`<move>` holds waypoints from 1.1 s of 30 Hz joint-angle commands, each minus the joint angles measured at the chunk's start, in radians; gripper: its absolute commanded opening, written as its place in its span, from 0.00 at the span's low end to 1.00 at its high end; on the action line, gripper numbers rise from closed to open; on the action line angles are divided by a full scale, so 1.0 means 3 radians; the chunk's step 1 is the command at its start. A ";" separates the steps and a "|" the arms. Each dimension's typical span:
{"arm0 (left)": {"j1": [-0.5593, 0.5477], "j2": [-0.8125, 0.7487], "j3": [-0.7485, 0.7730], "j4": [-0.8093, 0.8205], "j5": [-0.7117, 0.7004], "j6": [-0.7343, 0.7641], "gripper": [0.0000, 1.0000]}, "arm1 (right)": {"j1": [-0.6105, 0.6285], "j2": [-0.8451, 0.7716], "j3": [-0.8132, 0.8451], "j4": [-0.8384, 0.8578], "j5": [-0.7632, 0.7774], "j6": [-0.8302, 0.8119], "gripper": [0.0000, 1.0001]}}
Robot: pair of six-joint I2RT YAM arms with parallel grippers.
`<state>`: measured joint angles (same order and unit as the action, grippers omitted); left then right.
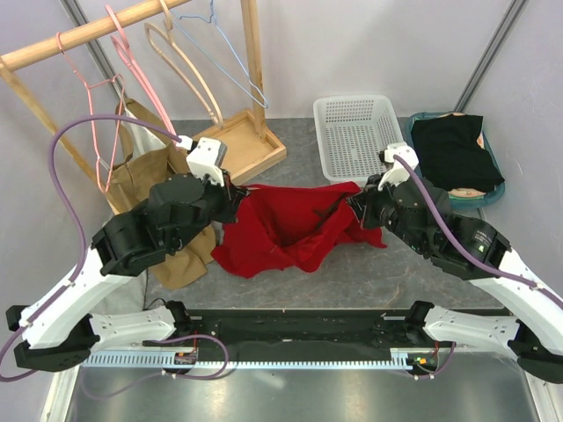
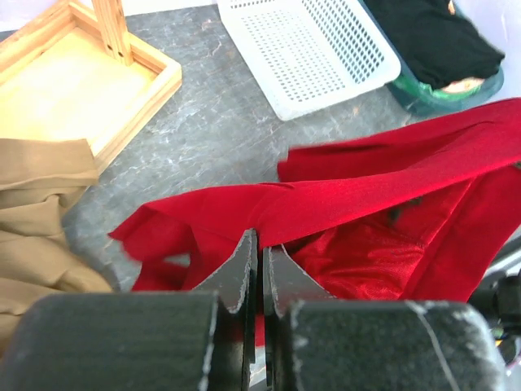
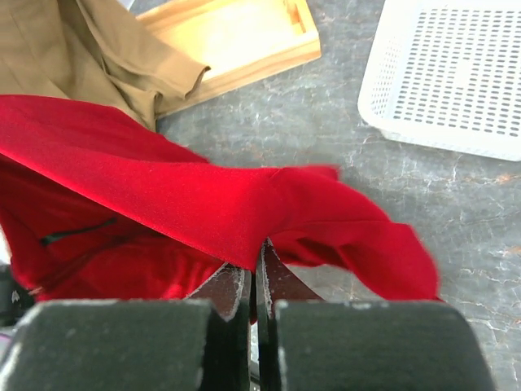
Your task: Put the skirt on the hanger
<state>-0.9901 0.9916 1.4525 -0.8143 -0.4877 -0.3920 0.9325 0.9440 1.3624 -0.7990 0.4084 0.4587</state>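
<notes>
Above the grey bench (image 1: 396,264) I hold up the red skirt (image 1: 281,230), its upper edge pinched tight in both my left pincer (image 2: 260,244) and right pincer (image 3: 259,254), while the hangers (image 1: 186,72) on the wooden rail (image 1: 88,33) hang untouched, so I judge the hanging itself is not yet begun.

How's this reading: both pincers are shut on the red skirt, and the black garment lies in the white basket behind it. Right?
Not quite. The black garment lies in the tub right of the white basket, which is empty; the top view shows it. The rest holds: left pincer and right pincer are shut on the red skirt.
</notes>
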 commanded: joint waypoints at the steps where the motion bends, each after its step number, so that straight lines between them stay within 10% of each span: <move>1: 0.0074 -0.0135 0.0114 -0.0211 -0.0129 0.0314 0.02 | -0.0025 -0.0048 -0.0036 -0.0088 0.0198 -0.0001 0.00; 18: 0.0176 -0.0002 -0.2229 0.0771 0.0562 -0.0729 0.02 | -0.0076 0.0744 -0.1735 0.0700 -0.0114 0.0414 0.02; 21: 0.0181 -0.0028 -0.2168 0.0730 0.0598 -0.0718 0.13 | -0.0076 0.0740 -0.1571 0.0679 -0.0139 0.0337 0.30; 26: 0.0186 -0.0155 -0.1984 0.0587 0.0588 -0.0642 0.60 | -0.0076 0.0602 -0.1167 0.0552 -0.0215 0.0148 0.66; 33: 0.0186 -0.0431 -0.1433 0.0189 0.0558 -0.0392 0.69 | -0.0076 0.0377 -0.0799 0.0439 -0.0482 -0.0092 0.77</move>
<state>-0.9371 0.9272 0.8940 -0.6975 -0.3054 -0.5655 0.9115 1.1038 1.0527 -0.6514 0.3065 0.4805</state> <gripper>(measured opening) 0.684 0.760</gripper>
